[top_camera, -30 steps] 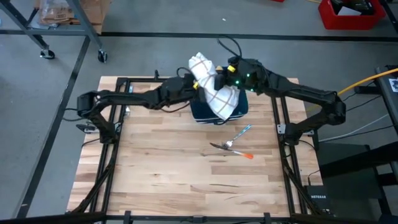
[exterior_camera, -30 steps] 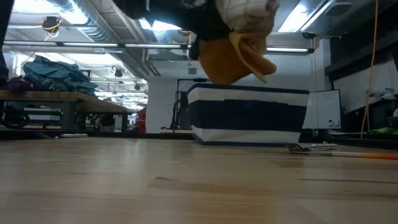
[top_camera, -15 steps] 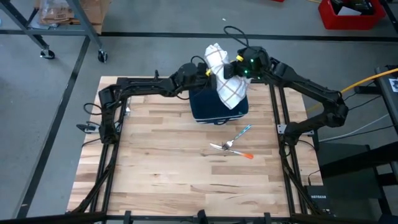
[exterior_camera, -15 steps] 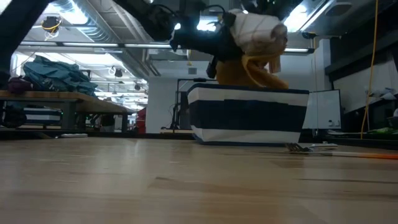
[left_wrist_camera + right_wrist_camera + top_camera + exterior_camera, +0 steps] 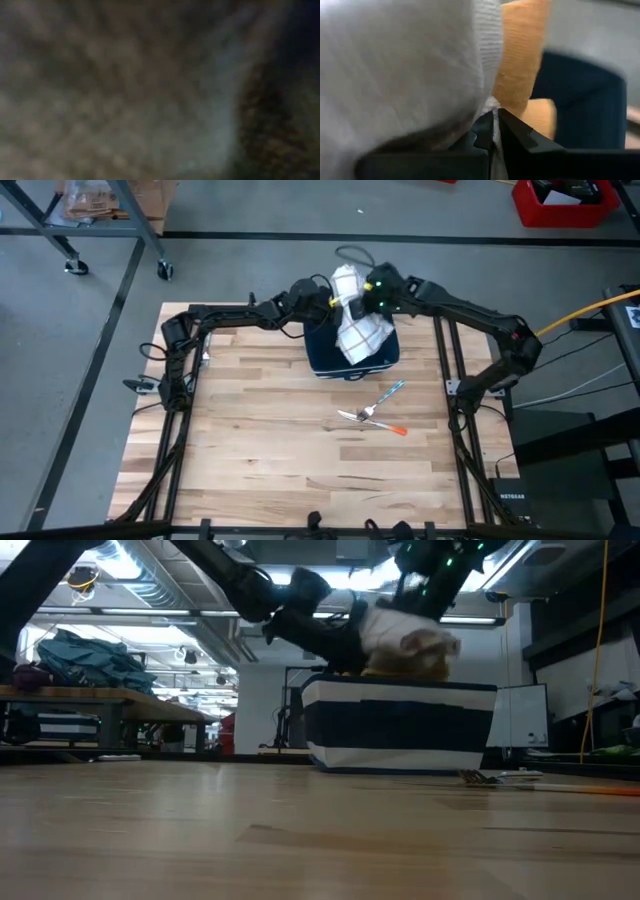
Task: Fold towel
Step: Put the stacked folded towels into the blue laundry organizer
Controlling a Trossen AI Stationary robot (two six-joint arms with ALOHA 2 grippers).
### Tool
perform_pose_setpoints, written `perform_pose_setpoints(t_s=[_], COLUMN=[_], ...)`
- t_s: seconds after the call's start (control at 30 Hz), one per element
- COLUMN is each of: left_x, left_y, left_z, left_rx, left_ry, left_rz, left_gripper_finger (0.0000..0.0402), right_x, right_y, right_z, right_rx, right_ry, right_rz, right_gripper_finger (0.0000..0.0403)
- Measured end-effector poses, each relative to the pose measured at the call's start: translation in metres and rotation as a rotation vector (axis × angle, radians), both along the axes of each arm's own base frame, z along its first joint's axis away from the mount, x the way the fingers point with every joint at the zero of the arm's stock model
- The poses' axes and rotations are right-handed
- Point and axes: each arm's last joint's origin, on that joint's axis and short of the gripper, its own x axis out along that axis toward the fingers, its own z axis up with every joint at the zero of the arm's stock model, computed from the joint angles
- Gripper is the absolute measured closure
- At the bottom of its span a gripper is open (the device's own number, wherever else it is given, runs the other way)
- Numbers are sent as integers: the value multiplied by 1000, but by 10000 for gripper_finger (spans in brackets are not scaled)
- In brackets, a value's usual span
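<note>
Towel of soft white cloth with thin dark checks [image 5: 358,320] hangs bunched over the dark blue striped basket [image 5: 345,358]. Both grippers, left [image 5: 327,298] and right [image 5: 362,292], pinch it. It looks light and floppy; corners seem best to hold.

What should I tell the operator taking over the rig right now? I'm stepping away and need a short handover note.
Left gripper: shut on the towel, at the table's far edge.
Right gripper: shut on the towel too, close beside the left.
Towel: bunched white checked cloth with an orange side, held over the navy-and-white striped bin.
Fork and knife lie on the table nearer the front, untouched.
Done: towel picked up by both grippers.
Left: no neat fold visible yet; spread and fold.
</note>
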Motion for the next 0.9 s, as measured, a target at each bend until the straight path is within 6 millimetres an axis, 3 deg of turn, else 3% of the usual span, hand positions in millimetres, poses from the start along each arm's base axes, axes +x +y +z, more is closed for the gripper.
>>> perform_pose_setpoints(t_s=[0.47,0.73,0.9], left_x=[-20,-30,-33], left_y=[-11,-17,-18], left_z=[-38,-48,-49], left_rx=[29,40,34], left_ry=[431,571,602], left_rz=[-175,-256,-272], left_gripper_finger=[387,384,346], right_x=[50,70,72], right_y=[10,17,17], right_z=[-76,-97,-101], right_rx=[133,154,168], right_ry=[162,141,144], right_rz=[119,161,195], right_gripper_finger=[373,372,352])
